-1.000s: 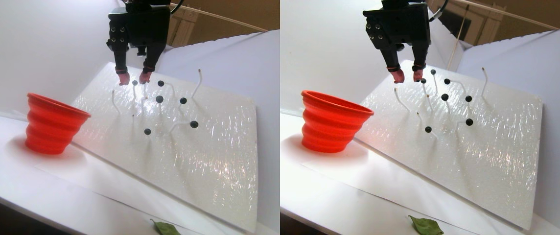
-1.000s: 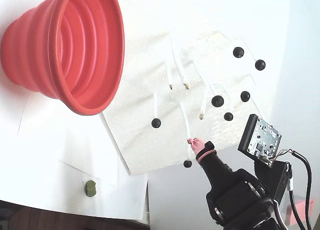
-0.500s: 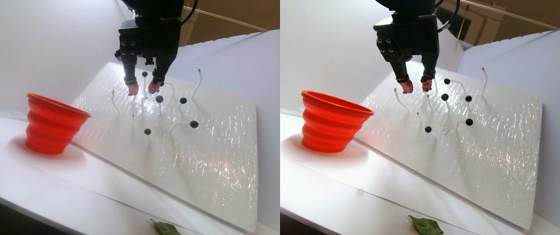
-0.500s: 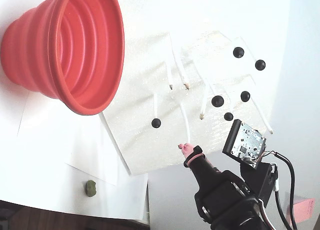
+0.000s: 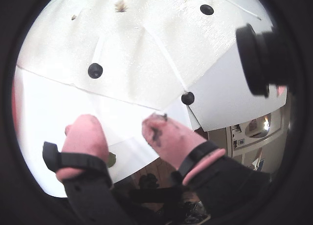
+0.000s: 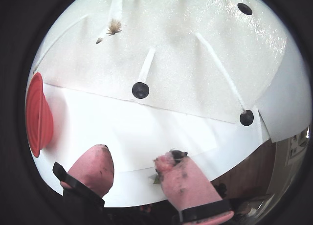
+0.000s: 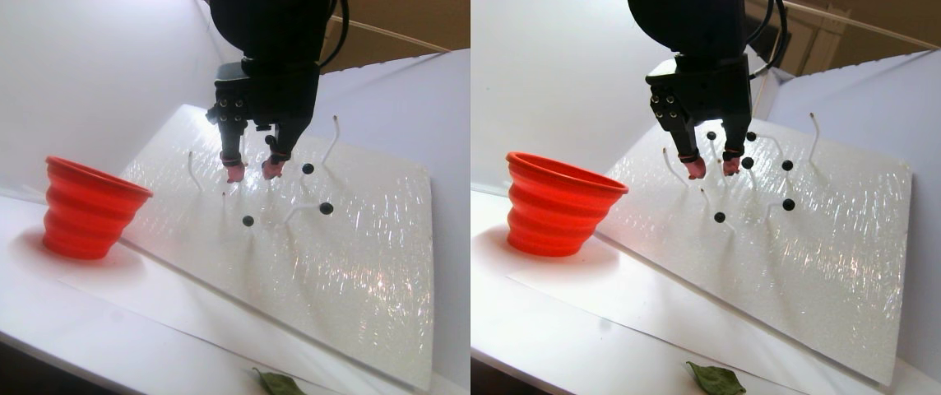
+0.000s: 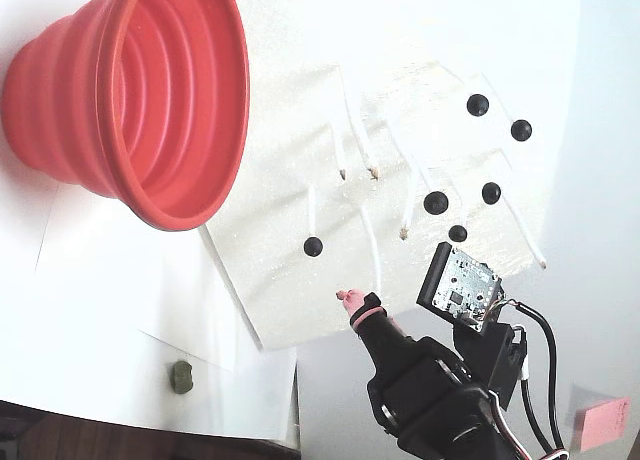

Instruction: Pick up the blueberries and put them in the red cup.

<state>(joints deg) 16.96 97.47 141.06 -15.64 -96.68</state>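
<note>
Progress: early, as I judge | blueberries (image 8: 313,246) on stems across the tilted white board (image 7: 355,271), several visible | red cup (image 8: 150,100) at 10 o'clock in fixed view, inside looks empty | gripper (image 5: 122,129) spread apart, holding nothing, before the board.
</note>
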